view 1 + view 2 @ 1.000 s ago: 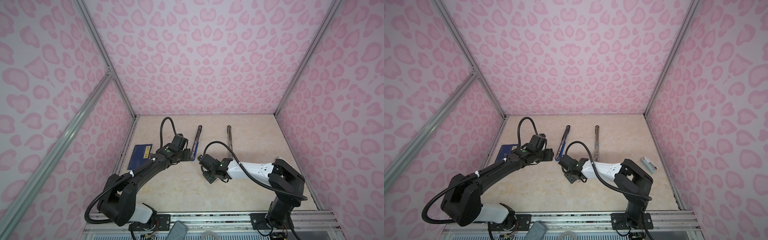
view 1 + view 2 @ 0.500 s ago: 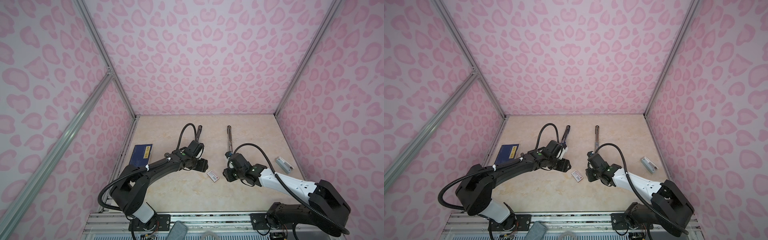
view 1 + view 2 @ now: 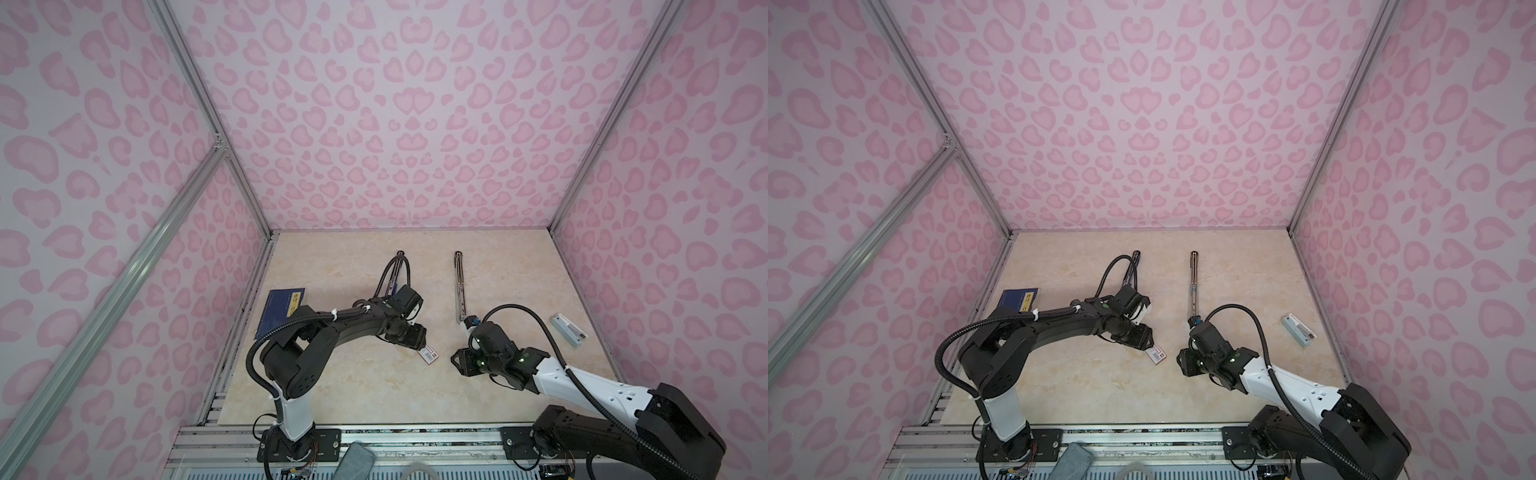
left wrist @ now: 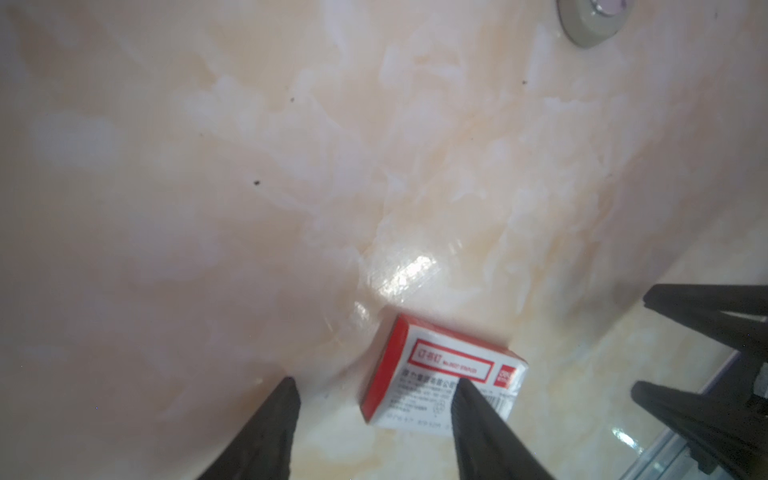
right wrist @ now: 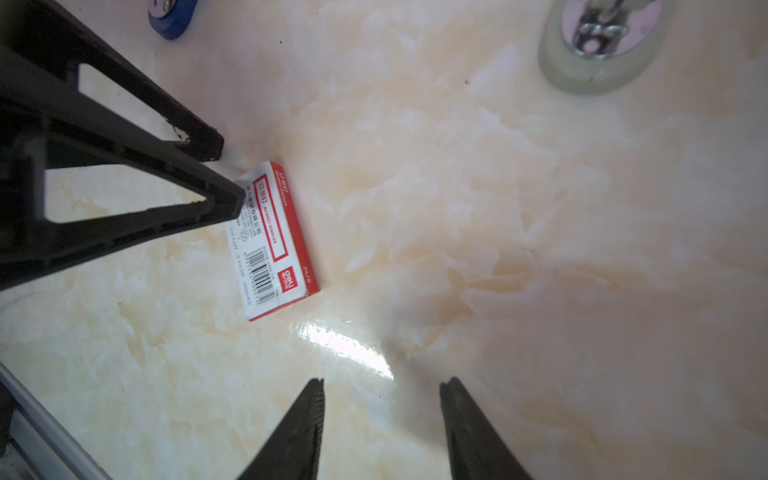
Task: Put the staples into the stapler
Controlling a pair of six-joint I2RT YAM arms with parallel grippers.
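Note:
A small white box with a red label (image 3: 428, 355) (image 3: 1156, 353) (image 4: 440, 374) (image 5: 270, 237) lies flat mid-table. The staples themselves are hidden. My left gripper (image 3: 417, 347) (image 3: 1144, 340) (image 4: 374, 381) (image 5: 224, 174) is open and low over the box's left end, with one fingertip (image 5: 232, 199) touching it. To the right of the box, my right gripper (image 3: 459, 361) (image 3: 1183, 361) (image 5: 384, 380) (image 4: 642, 343) is open, empty and apart from it. The stapler lies behind as two long bars: a dark one with a blue end (image 3: 397, 270) (image 5: 170, 16) and a bare metal one (image 3: 459, 286) (image 3: 1192, 282) (image 5: 598, 45).
A dark blue booklet (image 3: 282, 309) (image 3: 1019, 300) lies by the left wall. A small grey and white oblong piece (image 3: 568, 330) (image 3: 1298, 330) sits near the right wall. Pink patterned walls close three sides. A grey cloth (image 3: 357, 461) lies on the front rail.
The left gripper has swung from the dark stapler bar down to the box, and its jaws have narrowed a little. The right gripper has drawn back from the box to the right.

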